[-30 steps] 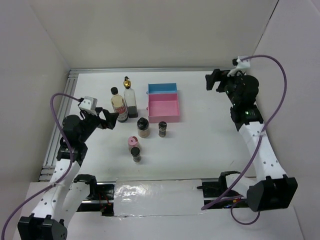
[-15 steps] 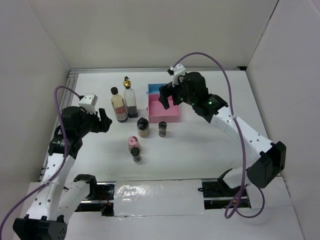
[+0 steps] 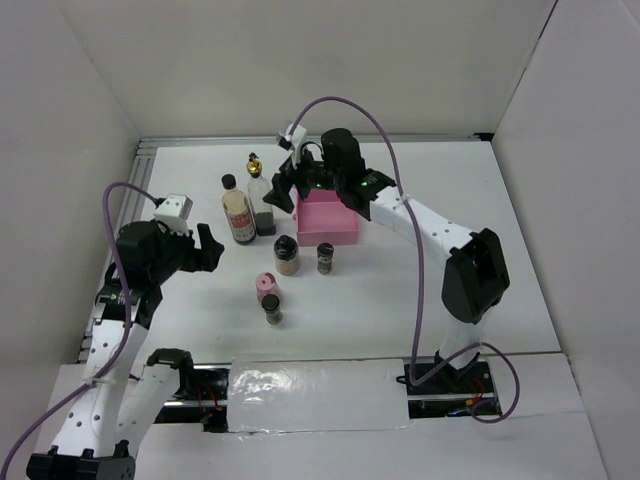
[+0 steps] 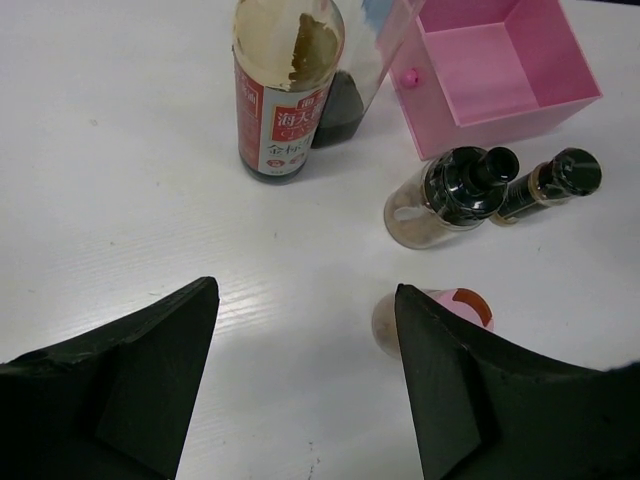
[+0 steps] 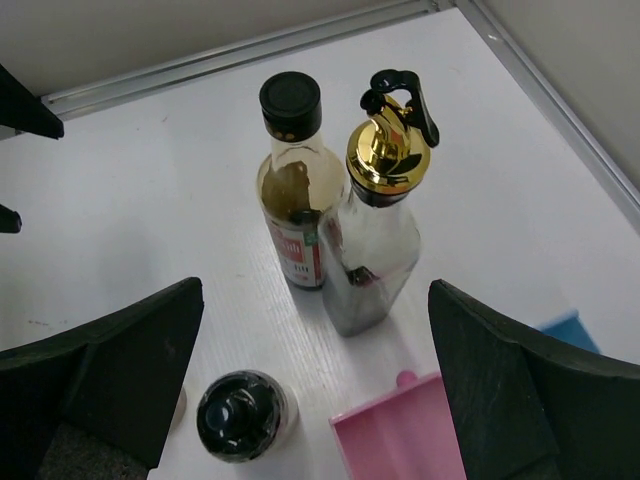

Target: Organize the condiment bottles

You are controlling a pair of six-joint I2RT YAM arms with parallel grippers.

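Note:
Two tall condiment bottles stand together at the back left: a black-capped one with a red and white label (image 3: 238, 212) (image 4: 290, 100) (image 5: 295, 190) and a clear one with a gold spout (image 3: 262, 200) (image 5: 380, 230). In front of them are a black-lidded jar (image 3: 286, 254) (image 4: 450, 195) (image 5: 240, 415), a slimmer dark jar (image 3: 325, 258) (image 4: 550, 185), a pink-lidded jar (image 3: 266, 286) (image 4: 440, 315) and a small dark jar (image 3: 271, 310). My left gripper (image 3: 207, 250) (image 4: 303, 300) is open and empty, left of the jars. My right gripper (image 3: 280, 185) (image 5: 315, 300) hangs open above the tall bottles, touching nothing.
A pink tray (image 3: 330, 222) (image 4: 500, 75) (image 5: 400, 440) sits just right of the tall bottles, under my right arm. A blue tray's corner (image 5: 570, 330) shows behind it. White walls close the table at the back and on both sides.
My right arm has swung from the far right across to the tall bottles, over the trays. My left gripper narrowed and drew slightly back to the left.

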